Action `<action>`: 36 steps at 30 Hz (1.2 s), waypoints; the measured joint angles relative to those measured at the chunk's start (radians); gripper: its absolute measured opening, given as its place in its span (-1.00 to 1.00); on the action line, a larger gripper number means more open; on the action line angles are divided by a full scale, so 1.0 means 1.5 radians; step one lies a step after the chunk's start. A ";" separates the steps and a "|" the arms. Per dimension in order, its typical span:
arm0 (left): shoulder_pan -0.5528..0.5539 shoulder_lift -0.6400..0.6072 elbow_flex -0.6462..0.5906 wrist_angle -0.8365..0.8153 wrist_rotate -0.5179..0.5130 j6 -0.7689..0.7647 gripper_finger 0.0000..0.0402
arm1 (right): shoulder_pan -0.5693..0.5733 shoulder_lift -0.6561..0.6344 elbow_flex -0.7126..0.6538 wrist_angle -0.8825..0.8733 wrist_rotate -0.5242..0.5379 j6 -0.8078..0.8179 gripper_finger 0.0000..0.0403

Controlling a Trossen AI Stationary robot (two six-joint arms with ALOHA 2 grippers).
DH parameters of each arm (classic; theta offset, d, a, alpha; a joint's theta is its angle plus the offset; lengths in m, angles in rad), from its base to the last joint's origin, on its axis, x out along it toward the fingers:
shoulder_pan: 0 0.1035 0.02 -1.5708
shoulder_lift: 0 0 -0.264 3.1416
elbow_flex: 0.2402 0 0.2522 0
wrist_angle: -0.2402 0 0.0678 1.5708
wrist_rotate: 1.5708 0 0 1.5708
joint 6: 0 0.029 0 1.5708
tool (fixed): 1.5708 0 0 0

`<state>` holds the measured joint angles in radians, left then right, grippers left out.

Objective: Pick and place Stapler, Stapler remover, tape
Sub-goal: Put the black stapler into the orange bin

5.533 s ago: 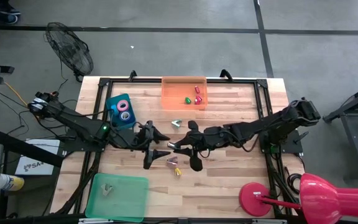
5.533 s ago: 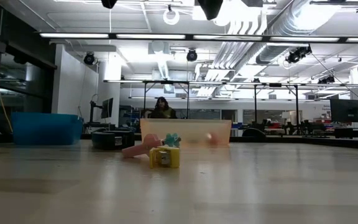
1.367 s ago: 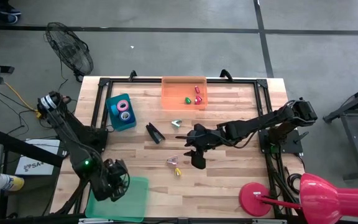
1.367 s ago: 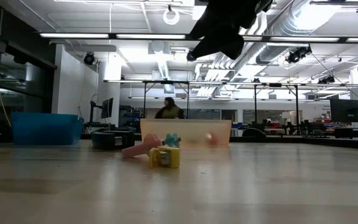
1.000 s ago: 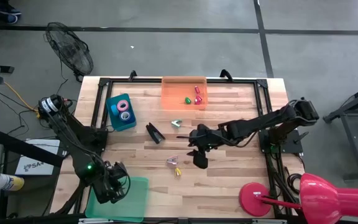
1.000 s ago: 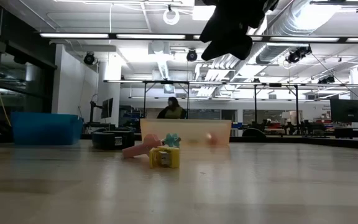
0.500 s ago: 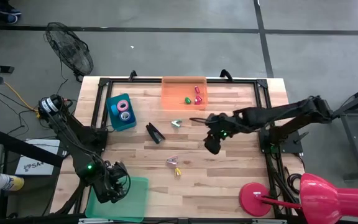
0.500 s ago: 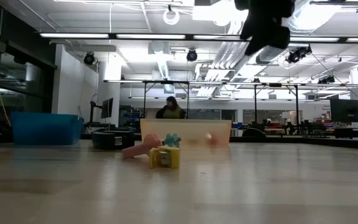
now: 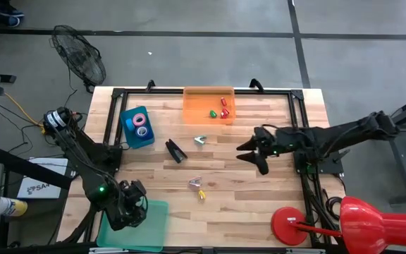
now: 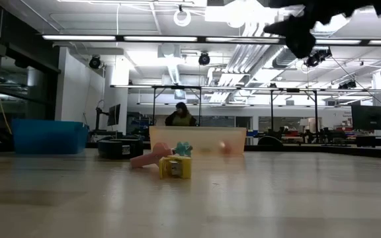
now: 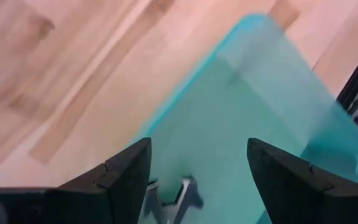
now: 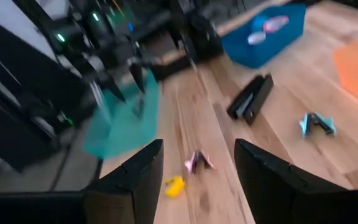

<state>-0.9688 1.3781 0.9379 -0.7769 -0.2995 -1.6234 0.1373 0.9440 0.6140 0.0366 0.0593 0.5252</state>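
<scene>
Over the green tray [image 9: 154,224] at the tabletop's near left corner the left gripper [image 11: 194,163] hangs with jaws spread and empty, a silvery staple remover [image 11: 174,198] lying in the tray below, while the black stapler [image 9: 176,150] lies mid-tabletop and the right gripper [image 9: 253,153], jaws apart and empty, hovers right of it.

Both arms [image 9: 131,204] [image 9: 254,149] extended, jaws parted, empty.

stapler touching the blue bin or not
Apart. The high view shows the black stapler lying on bare wood, with a clear strip of table between it and the blue bin that holds the tape rolls.
</scene>
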 joint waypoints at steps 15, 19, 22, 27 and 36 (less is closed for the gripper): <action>0.082 -0.077 0.000 0.008 -0.101 0.091 0.29 | -0.005 -0.270 -0.319 0.253 0.055 -0.014 -0.06; 0.123 -0.096 0.000 0.022 -0.103 0.144 0.29 | -0.013 -0.321 -0.355 0.254 0.057 -0.038 -0.06; 0.155 -0.106 0.000 0.048 -0.101 0.192 0.29 | -0.032 -0.352 -0.382 0.254 0.030 -0.039 -0.06; 0.207 -0.112 0.000 0.110 -0.092 0.280 0.29 | -0.067 -0.394 -0.403 0.229 -0.025 -0.038 -0.06; 0.275 -0.114 0.000 0.145 -0.061 0.356 0.29 | -0.127 -0.413 -0.403 0.161 -0.086 -0.061 -0.06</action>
<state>-0.5560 1.2078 0.9375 -0.5598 -0.3908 -1.0896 -0.0536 0.3250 0.0097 0.2784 -0.0694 0.4340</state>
